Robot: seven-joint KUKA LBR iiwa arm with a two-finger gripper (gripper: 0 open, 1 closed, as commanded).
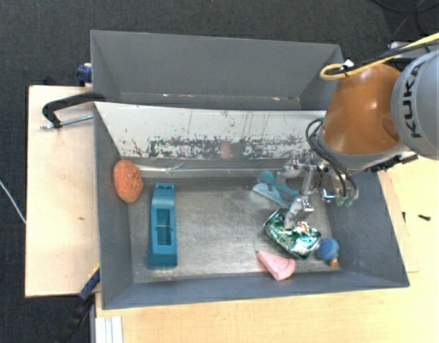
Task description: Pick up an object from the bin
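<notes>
Grey metal bin (219,227), right near corner: a pink wedge (277,265) and blue ball (327,249) are crowded against a crumpled green-and-white wrapper (294,236). The gripper (299,209) is poised over the wrapper; its claw state cannot be told. Open floor is left toward the blue tape dispenser (162,226).

**Occluded and Truncated Regions**

The arm (420,106) is cut off by the right edge. Its orange cover (359,113) hides the rear right corner of the bin (205,63). The tool (301,207) overlaps the upper edge of the crumpled green-and-white packet (292,236). It also covers part of a pale blue thing (268,189), whose kind cannot be determined. The small blue thing (327,249) beside the packet is a ball. The table (277,313) is cut off by the bottom edge.
</notes>
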